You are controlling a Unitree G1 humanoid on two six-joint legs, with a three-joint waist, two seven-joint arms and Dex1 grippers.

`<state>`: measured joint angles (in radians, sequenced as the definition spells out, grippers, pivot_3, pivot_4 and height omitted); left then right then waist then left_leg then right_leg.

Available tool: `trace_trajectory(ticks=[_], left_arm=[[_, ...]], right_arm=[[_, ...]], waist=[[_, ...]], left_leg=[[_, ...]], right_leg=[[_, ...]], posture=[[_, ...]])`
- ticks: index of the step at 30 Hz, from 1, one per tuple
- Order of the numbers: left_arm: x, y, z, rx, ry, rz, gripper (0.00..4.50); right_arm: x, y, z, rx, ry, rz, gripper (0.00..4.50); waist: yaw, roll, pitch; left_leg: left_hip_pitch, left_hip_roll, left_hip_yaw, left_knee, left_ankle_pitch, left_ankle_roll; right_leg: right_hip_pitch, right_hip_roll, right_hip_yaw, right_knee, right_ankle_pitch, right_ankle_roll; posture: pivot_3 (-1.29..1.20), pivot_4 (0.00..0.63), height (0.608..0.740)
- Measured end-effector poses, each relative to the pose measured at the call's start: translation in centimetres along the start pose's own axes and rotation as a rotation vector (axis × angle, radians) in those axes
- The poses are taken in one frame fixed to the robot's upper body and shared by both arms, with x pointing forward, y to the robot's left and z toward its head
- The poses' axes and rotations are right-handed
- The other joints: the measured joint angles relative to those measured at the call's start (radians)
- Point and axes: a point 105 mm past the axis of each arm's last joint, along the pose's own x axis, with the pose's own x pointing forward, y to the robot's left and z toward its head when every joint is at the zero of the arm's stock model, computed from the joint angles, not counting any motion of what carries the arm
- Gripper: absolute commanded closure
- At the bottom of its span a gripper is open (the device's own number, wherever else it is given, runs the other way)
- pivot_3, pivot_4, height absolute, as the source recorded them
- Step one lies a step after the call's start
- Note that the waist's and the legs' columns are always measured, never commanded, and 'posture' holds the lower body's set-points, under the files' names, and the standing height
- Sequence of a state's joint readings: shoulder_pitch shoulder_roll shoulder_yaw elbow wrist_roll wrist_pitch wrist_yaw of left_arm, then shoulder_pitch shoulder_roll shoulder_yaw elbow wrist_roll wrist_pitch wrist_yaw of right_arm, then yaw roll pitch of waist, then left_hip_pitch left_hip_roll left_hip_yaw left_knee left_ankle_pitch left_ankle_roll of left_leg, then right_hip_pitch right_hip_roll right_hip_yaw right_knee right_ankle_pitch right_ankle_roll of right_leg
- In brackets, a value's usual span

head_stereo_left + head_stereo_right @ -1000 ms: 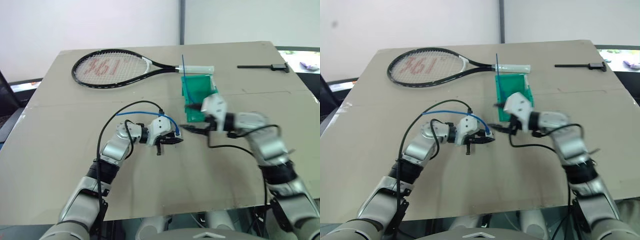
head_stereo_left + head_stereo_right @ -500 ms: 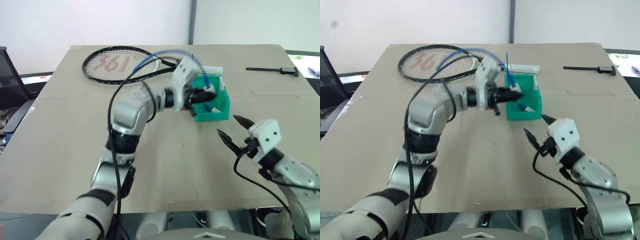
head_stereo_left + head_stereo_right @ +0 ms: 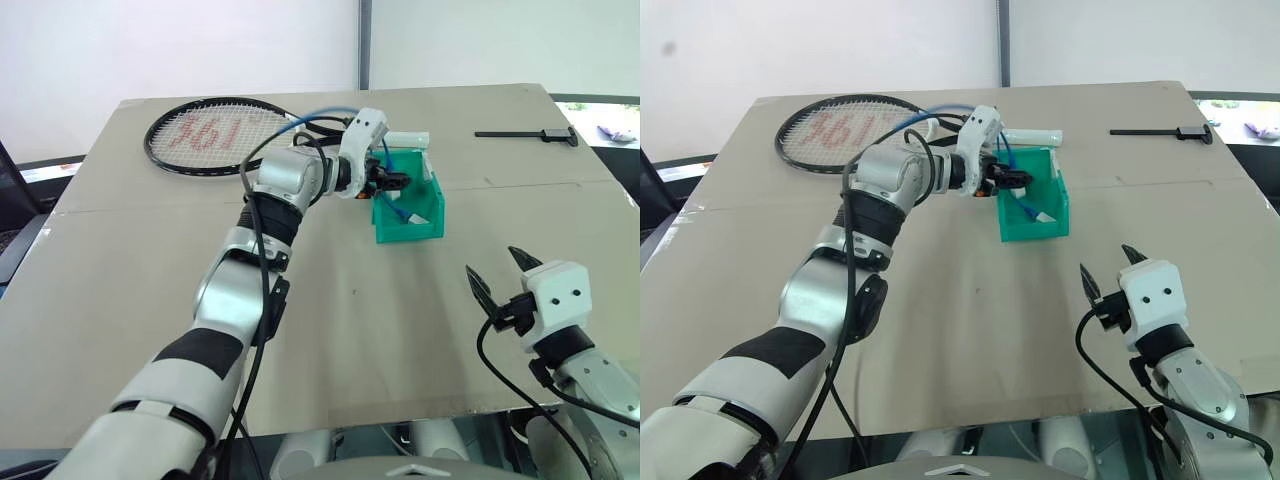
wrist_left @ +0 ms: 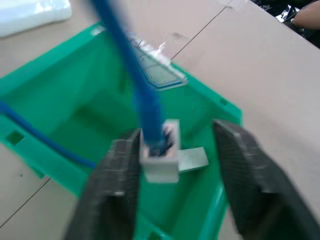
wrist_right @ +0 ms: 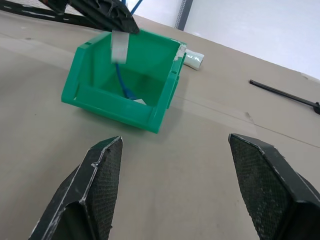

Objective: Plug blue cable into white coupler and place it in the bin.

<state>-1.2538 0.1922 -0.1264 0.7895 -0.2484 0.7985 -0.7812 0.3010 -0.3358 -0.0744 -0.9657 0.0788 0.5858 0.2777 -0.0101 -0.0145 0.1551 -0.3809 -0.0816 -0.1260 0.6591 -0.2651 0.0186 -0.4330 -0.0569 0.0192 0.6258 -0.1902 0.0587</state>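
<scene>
My left gripper (image 3: pixel 400 181) reaches over the green bin (image 3: pixel 412 228) and is open. In the left wrist view the white coupler (image 4: pixel 160 162) hangs between the spread fingers (image 4: pixel 112 170), close against one of them, above the bin's inside. The blue cable (image 4: pixel 135 70) is plugged into the coupler's top, and its loop (image 3: pixel 322 112) arcs back over the left wrist. The right wrist view shows the coupler (image 5: pixel 119 46) just under the left fingertips at the bin's rim (image 5: pixel 110 100). My right gripper (image 3: pixel 505 280) is open, low near the table's front right, apart from the bin.
A black tennis racket (image 3: pixel 215 135) lies at the back left, its white handle end (image 3: pixel 405 138) just behind the bin. A thin black tool (image 3: pixel 525 133) rests at the back right. A small white label (image 4: pixel 192 159) lies on the bin's floor.
The left gripper, shut on the coupler over the bin half a second ago, has opened its fingers. The right gripper has moved farther right since then, after drawing back from the bin.
</scene>
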Motion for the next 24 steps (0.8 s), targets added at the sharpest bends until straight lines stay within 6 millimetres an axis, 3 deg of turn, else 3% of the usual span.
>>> trace_trajectory(ticks=[1,5,7,10,12,14,16,18,24], left_arm=[[-0.1,-0.1,0.0,-0.004,0.0,-0.016,0.03],[-1.4,0.1,0.8,0.005,-0.034,-0.043,0.03],[-3.4,0.1,1.7,0.049,-0.112,-0.075,0.03],[-5.6,0.8,0.9,0.097,-0.194,-0.058,0.03],[-7.3,1.5,-1.2,0.143,-0.275,-0.021,0.03],[-9.4,2.4,-5.4,0.181,-0.243,0.015,0.03],[-10.5,2.6,-7.2,0.188,-0.227,0.03,0.03],[-13.1,2.6,-9.5,0.188,-0.249,0.08,0.03],[-17.8,1.6,-16.1,0.106,-0.247,0.19,0.03]], right_arm=[[0.0,0.1,0.0,0.0,0.002,0.001,1.21],[0.0,0.2,-0.1,0.002,0.004,0.009,1.21],[0.2,0.2,0.0,0.005,-0.01,0.017,1.21],[0.6,0.2,-0.4,0.005,-0.005,0.035,1.21],[1.1,0.0,-1.0,0.008,0.006,0.05,1.21],[1.5,0.0,-1.3,0.023,-0.003,0.082,1.21],[1.6,0.1,-1.5,0.02,0.0,0.107,1.21],[1.8,0.3,-2.0,0.016,-0.003,0.18,1.21],[1.4,-0.5,-4.5,-0.013,0.069,0.313,1.21]], waist=[[0.0,0.0,0.0],[-0.004,0.0,0.002],[-0.008,0.0,0.001],[-0.011,0.002,0.0],[-0.011,0.002,0.0],[-0.008,0.002,0.0],[0.0,0.001,0.001],[0.001,0.002,0.001],[0.008,0.001,0.001]], left_leg=[[0.0,0.0,0.0,0.0,0.0,0.0],[0.0,0.0,0.0,0.0,0.0,0.0],[0.001,0.002,0.002,-0.001,0.0,0.0],[0.003,0.004,0.004,-0.002,0.0,0.0],[0.005,0.006,0.007,-0.004,0.0,0.0],[0.005,0.007,0.007,-0.004,0.0,0.0],[0.004,0.007,0.006,-0.004,0.0,0.0],[0.004,0.007,0.006,-0.004,0.0,0.0],[0.004,0.006,0.007,-0.004,-0.003,0.005]], right_leg=[[0.0,0.0,0.0,0.0,0.0,0.0],[-0.001,0.0,0.001,0.0,0.0,0.0],[-0.001,0.001,0.002,0.001,0.0,0.0],[0.0,0.002,0.004,0.0,0.0,-0.001],[0.0,-0.001,0.007,0.001,0.001,-0.001],[-0.001,0.001,0.007,0.001,0.003,-0.004],[-0.001,0.001,0.006,0.001,0.003,-0.004],[-0.001,0.0,0.006,0.0,0.003,-0.005],[0.0,-0.003,0.004,-0.001,0.002,-0.004]], posture=[[0.0,0.15,0.74],[0.0,0.15,0.74],[0.0,0.15,0.74],[0.0,0.15,0.74],[0.0,0.15,0.74],[0.0,0.15,0.74],[0.0,0.15,0.74],[0.0,0.15,0.74],[0.0,0.15,0.74]])
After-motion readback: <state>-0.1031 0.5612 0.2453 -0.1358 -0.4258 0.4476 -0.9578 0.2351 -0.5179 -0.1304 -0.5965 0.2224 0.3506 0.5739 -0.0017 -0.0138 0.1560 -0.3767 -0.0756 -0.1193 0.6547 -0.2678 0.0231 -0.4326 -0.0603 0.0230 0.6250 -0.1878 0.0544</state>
